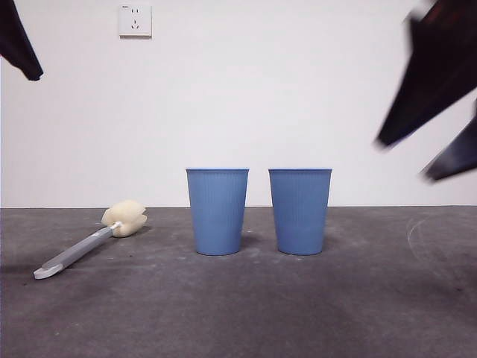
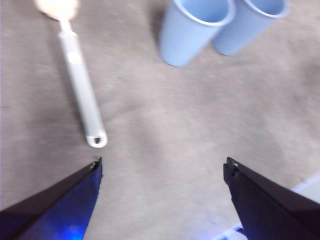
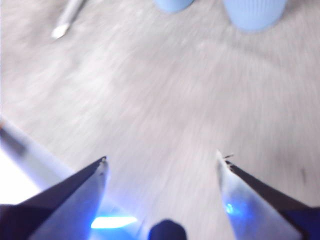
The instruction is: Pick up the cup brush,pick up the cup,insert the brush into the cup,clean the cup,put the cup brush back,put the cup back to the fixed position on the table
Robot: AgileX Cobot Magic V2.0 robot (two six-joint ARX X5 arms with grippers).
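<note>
A plain white wall with a socket (image 1: 135, 21) is standing behind the table (image 1: 238, 313), a dark grey, scuffed surface carrying everything in play. The cup brush (image 1: 93, 240) is lying flat toward the left side of the front view, sponge head away from the camera and white loop end nearest it, well apart from the two blue cups. The cup (image 1: 217, 211) nearer the brush and the second cup (image 1: 300, 211) are standing upright side by side, close but not touching. The left gripper (image 2: 162, 167) is hovering above the table with its jaws spread wide and holding nothing, the brush's loop end lying just beyond one jaw. The right gripper (image 3: 161, 160) is likewise spread and empty, high at the right of the front view and blurred. Nothing is being held now. Risk, as judged: the slim handle is lying flat, so a shallow descent could push it along the table rather than clamp it; a sweep by the right arm could topple either cup. The left wrist view is showing the cups' open mouths and the loop, which the front view is not; only the front view is showing the wall.
</note>
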